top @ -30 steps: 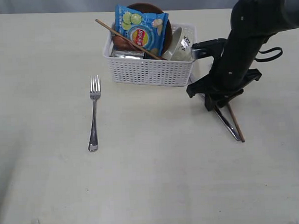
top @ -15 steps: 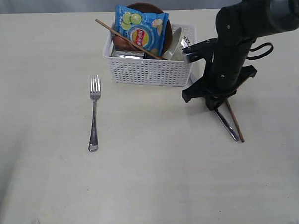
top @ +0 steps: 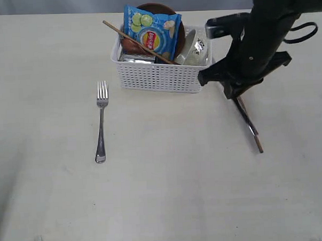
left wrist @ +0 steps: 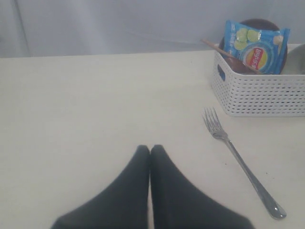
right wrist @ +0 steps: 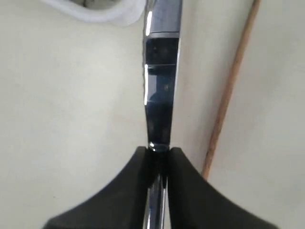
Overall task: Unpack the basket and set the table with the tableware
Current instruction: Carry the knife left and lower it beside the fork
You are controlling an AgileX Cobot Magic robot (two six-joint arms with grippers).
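Right claw [right wrist: 159, 151] pinches a steel knife [right wrist: 162, 95] just right of the white basket [top: 159, 77]. The knife's length runs straight out from the fingertips, towards the basket. A wooden chopstick [right wrist: 228, 95] lies alongside on the table [top: 180, 194]. Left claw [left wrist: 150, 151] is pressed together, empty.

The tabletop [top: 164, 195] is matt cream, smooth, with faint specks. The basket [top: 159, 78] is white perforated plastic with a dull sheen. The fork [top: 101, 123] is polished steel. The knife [right wrist: 161, 105] is mirror-bright steel showing dark reflections. The chopstick [right wrist: 228, 95] beside it is bare reddish-brown wood. The bag [top: 152, 33] is glossy printed film. The plate [top: 157, 7] looks smooth and dark brown. Both pairs of jaws are matt black.
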